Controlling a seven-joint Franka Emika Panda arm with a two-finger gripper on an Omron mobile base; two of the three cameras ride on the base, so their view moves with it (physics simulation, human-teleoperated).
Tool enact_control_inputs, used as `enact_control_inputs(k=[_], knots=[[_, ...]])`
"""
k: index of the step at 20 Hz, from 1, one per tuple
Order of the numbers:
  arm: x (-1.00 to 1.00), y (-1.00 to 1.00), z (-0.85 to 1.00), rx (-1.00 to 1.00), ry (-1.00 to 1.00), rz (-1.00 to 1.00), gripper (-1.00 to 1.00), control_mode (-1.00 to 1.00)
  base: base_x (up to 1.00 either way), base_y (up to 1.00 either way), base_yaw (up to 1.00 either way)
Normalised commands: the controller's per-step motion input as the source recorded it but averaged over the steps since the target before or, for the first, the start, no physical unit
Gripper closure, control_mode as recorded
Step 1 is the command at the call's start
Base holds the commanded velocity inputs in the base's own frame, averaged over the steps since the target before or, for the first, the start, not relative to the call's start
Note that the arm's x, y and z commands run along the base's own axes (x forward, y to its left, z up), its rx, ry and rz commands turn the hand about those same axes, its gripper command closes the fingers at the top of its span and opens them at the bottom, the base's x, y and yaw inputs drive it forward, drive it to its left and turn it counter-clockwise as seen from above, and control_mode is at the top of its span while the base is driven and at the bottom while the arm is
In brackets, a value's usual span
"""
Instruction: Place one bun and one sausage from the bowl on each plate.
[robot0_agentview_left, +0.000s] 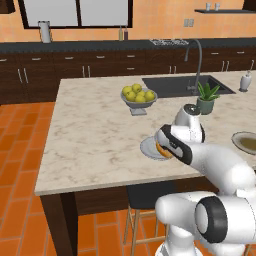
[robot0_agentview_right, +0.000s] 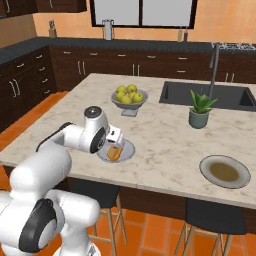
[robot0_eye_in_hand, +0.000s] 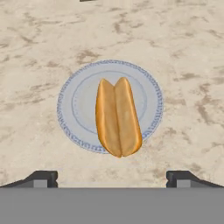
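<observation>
Lying free on the pale plate (robot0_eye_in_hand: 151, 94), the bun (robot0_eye_in_hand: 118, 117) shows whole in hand view; tool (robot0_eye_in_hand: 112, 177) fingers spread apart.

**Right base view: bun on pale plate, gripper above it**

We see the gripper (robot0_agentview_right: 115, 145) poised over the pale plate (robot0_agentview_right: 128, 151) near the front edge of the marble counter (robot0_agentview_right: 165, 145). A bun (robot0_agentview_right: 115, 153) lies on that plate, directly under the hand; we cannot make out how the jaws stand here. The olive-centred plate (robot0_agentview_right: 225, 171) sits well apart to the right, bare. Behind the pale plate stands a footed fruit bowl (robot0_agentview_right: 129, 103). A potted plant (robot0_agentview_right: 199, 111) stands beside the sink (robot0_agentview_right: 207, 95).
</observation>
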Motion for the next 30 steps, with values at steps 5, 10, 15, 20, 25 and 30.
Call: enact_control_inputs(k=[5, 10, 15, 20, 25, 30], knots=[[-0.53, 0.13, 0.12, -0.02, -0.07, 0.0, -1.0, -1.0, 0.0, 0.0, 0.0], [-0.12, 0.0, 0.0, 0.0, -0.01, 0.0, -1.0, 1.0, -0.44, -0.14, -0.06], [0.0, 0.0, 0.0, 0.0, 0.0, 0.0, -1.0, 1.0, -0.12, -0.93, -0.18], [0.0, 0.0, 0.0, 0.0, 0.0, 0.0, -1.0, 1.0, 0.0, -1.0, -0.11], [0.0, 0.0, 0.0, 0.0, 0.0, 0.0, -1.0, 1.0, 0.0, -1.0, -0.05], [0.0, 0.0, 0.0, 0.0, 0.0, 0.0, -1.0, 1.0, 0.0, -1.0, -0.01]])
